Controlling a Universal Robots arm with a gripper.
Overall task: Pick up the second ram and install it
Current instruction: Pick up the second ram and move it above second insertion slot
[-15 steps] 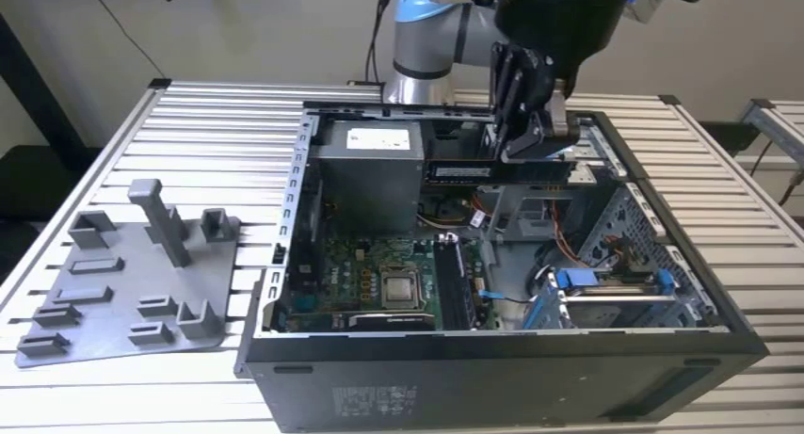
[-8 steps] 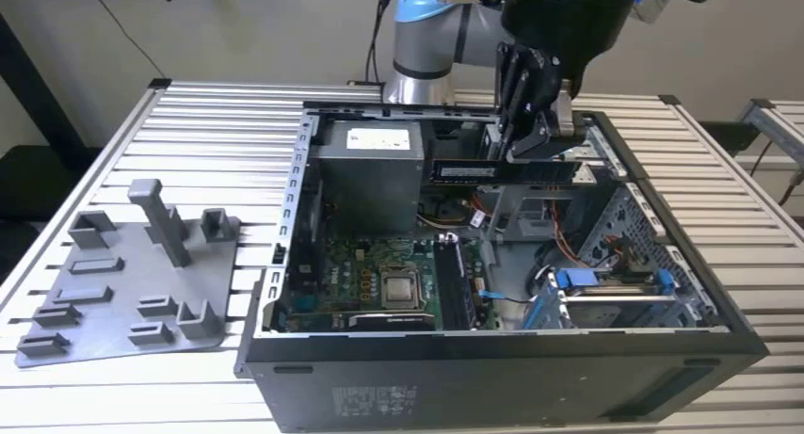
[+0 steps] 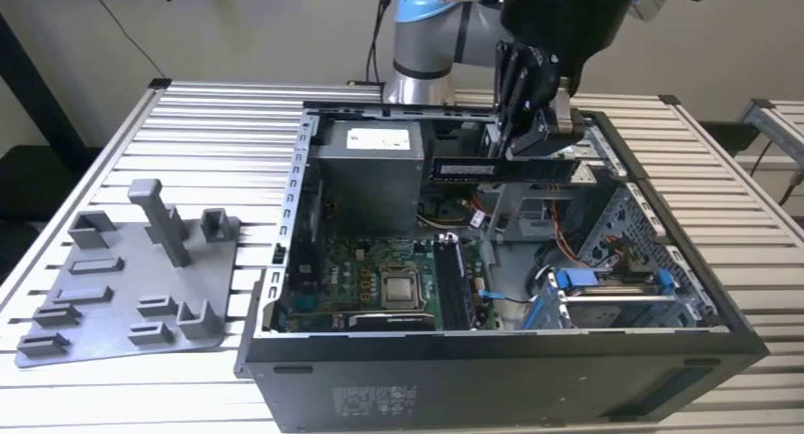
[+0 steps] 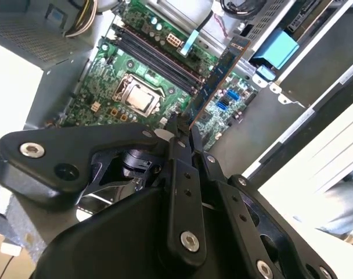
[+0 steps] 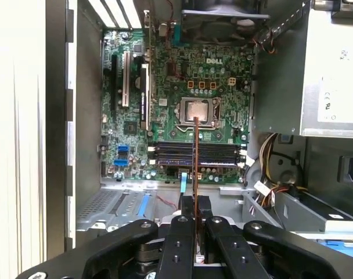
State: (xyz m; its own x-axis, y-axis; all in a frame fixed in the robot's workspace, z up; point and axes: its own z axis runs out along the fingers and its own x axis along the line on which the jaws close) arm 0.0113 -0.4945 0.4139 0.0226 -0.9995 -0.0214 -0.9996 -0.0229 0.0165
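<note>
The second ram (image 3: 484, 168) is a thin dark stick held level above the open computer case (image 3: 503, 349), and my gripper (image 3: 538, 152) is shut on it near its middle. In both wrist views the ram (image 4: 217, 75) (image 5: 195, 151) sticks out from between the fingertips of the gripper (image 4: 183, 132) (image 5: 195, 204), edge-on in the first wrist view. Below it lies the green motherboard (image 5: 165, 110) with its long black memory slots (image 5: 176, 154) (image 4: 156, 55), well apart from the stick.
A grey power supply (image 3: 371, 166) stands at the back of the case; the CPU (image 3: 402, 288) sits mid-board. Blue drive brackets (image 3: 603, 279) and cables fill the case's right side. A grey parts fixture (image 3: 126, 283) lies on the slatted table (image 3: 214, 133) at the exterior view's left.
</note>
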